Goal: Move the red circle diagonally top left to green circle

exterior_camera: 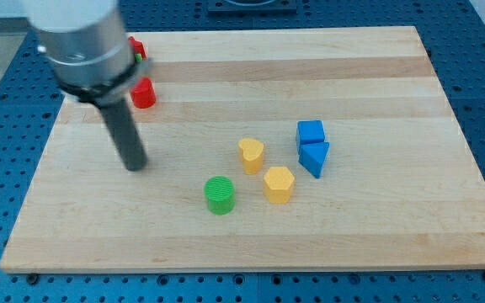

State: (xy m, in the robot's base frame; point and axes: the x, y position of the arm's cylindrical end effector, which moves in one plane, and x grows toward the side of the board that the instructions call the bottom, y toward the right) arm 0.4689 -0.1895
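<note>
Green circle [220,194] sits nearest, low centre on the surface [377,236]. Rod tip [135,166] rests to its left, touching no block. No pincer on this rig, so nothing to open or close. Red circle [144,93] lies far up-left, half under the arm. Best approach, I'd say: swing behind it from the view's top-left, push slowly toward green, stop short.

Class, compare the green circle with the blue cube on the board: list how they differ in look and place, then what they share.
Colour: the green circle is green, the blue cube is blue.
Shape: the green circle is a round cylinder, the blue cube has flat faces and corners.
Neighbours: the green circle stands apart from other blocks, the blue cube sits right against a blue triangle.
Place: the green circle lies lower and further to the view's left.
Both rest on the wooden board, away from my tip.
</note>
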